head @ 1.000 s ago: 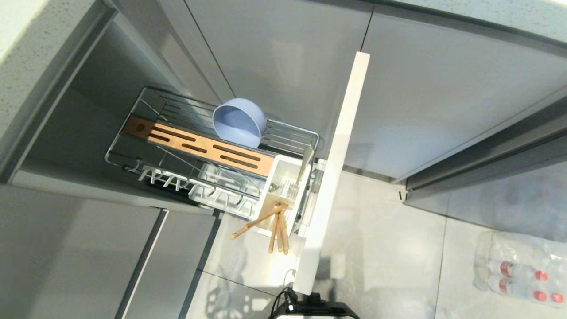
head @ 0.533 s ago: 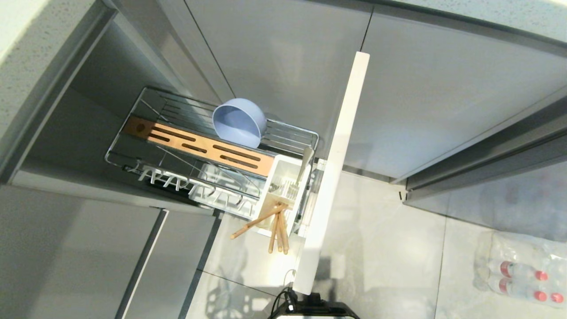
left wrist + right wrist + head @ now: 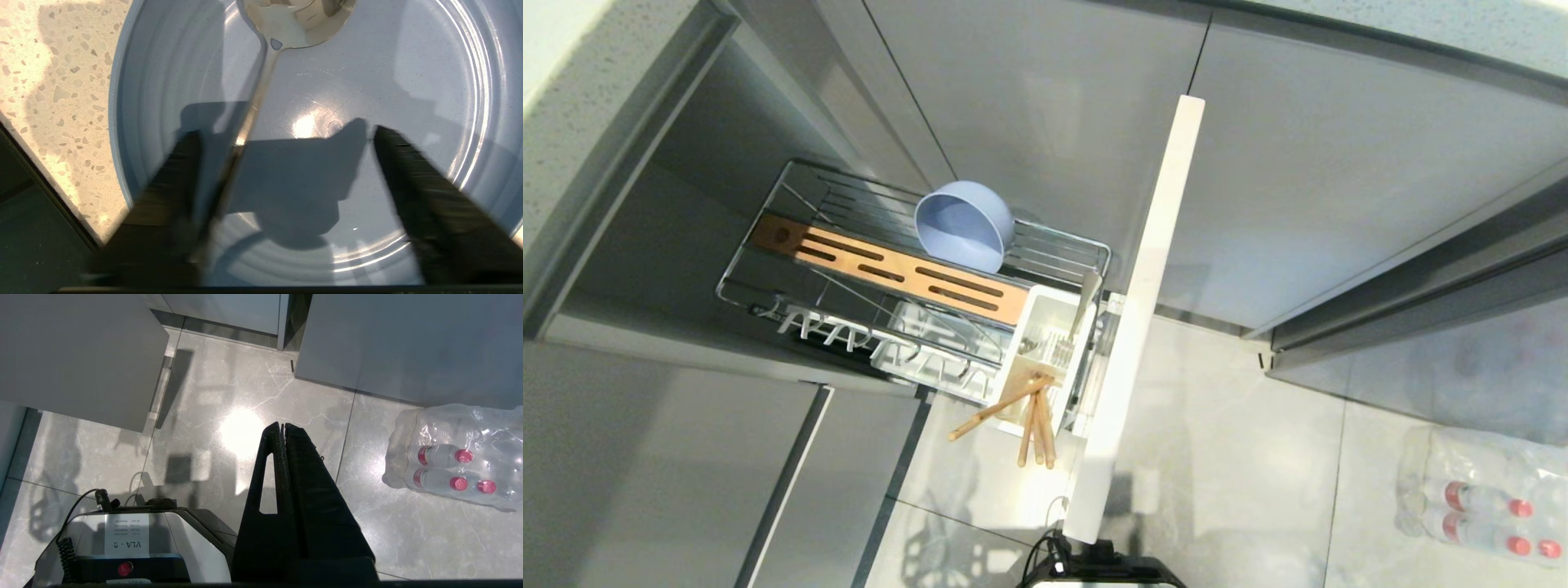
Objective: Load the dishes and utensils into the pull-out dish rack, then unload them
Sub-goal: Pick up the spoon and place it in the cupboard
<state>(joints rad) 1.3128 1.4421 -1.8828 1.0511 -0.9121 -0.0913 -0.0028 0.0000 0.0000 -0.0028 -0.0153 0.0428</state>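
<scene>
In the left wrist view the light-blue plate (image 3: 408, 81) lies flat on a speckled counter (image 3: 53, 81). The spoon (image 3: 294, 20) rests in it, its handle running back beside one finger. My left gripper (image 3: 286, 131) hangs just above the plate, open, its fingers either side of the handle. The pull-out dish rack (image 3: 768, 188) stands drawn out in the head view. The grey-blue bowl (image 3: 964, 224) leans on its wires behind the wooden bar (image 3: 890, 269). Wooden chopsticks (image 3: 1033, 416) stick out of the white caddy (image 3: 1045, 306). My right gripper (image 3: 282, 425) is shut, parked over the floor.
The rack's pale front panel (image 3: 1143, 327) juts out across the tiled floor. A pale utensil (image 3: 1086, 298) leans in the caddy. A wrapped pack of water bottles (image 3: 453, 457) lies on the floor to the right. My base (image 3: 135, 539) sits below the right gripper.
</scene>
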